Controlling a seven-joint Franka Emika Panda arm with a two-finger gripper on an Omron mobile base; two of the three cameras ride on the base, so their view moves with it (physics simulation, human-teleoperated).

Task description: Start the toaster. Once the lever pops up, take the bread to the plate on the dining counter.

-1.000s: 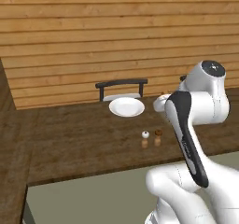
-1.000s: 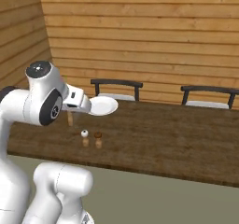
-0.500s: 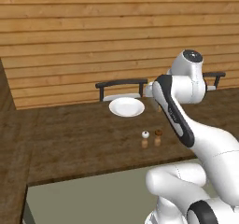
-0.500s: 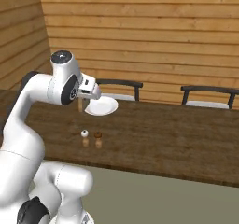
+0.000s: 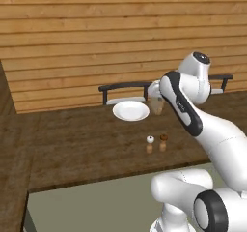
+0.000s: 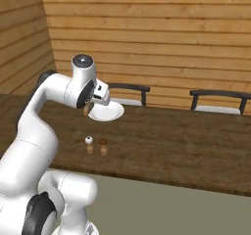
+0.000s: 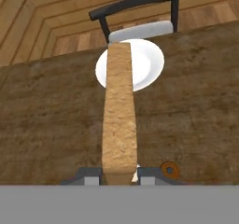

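Clamping the bread (image 7: 119,115) edge-on, the gripper (image 7: 119,175) hangs apparently short of the plate (image 7: 149,64), so early release risks landing toast on the dining counter (image 7: 56,115).

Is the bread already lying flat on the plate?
No: in the hand view the bread stands edge-on, clamped between the jaws, while the white plate on the dining counter lies beyond it.

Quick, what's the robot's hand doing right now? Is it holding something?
Gripper: shut on the bread, jaws on either side of the slice, held on edge above the dining counter, near the plate.
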